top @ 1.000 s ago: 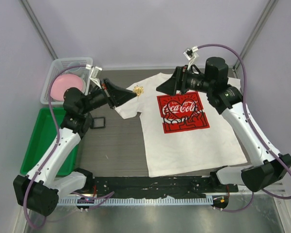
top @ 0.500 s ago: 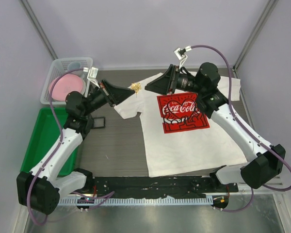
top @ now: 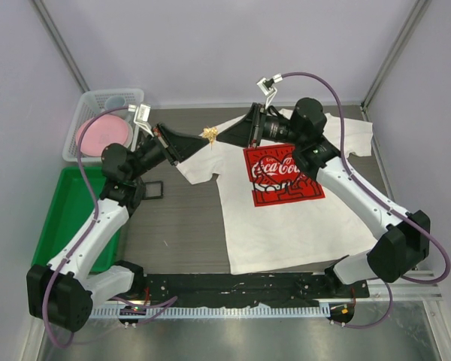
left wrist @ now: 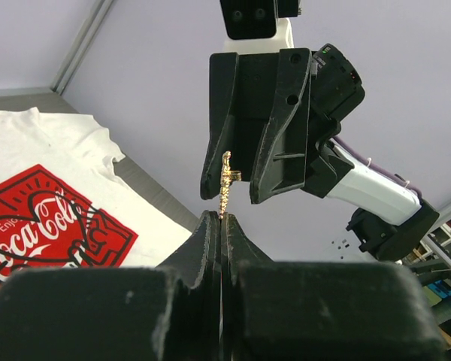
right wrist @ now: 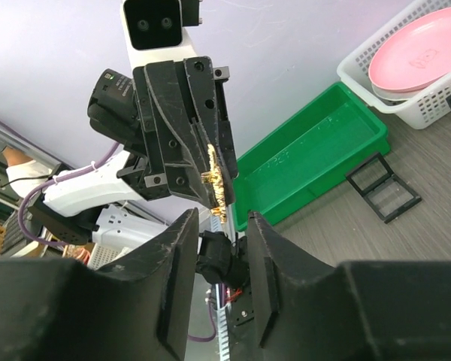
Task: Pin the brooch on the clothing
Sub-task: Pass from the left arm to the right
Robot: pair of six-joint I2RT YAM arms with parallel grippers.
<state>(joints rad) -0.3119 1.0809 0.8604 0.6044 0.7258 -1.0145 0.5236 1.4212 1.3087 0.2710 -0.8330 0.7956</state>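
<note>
Grey counter [top: 180, 218], lilac walls [top: 225, 45]; white T-shirt [top: 286, 226] at 3 o'clock. Left hand [top: 206, 141] pinches gold brooch [top: 210, 134]; right hand [top: 225, 138] parted around it.

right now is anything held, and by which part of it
The left gripper pinches the gold brooch by one end. The right gripper flanks its other end, jaws not yet closed on it.

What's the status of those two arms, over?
Left gripper shut on small gold metal brooch, aloft. Right gripper open, jaws either side of it. White T-shirt with red square print flat, unpinned. Nothing blocking.
</note>
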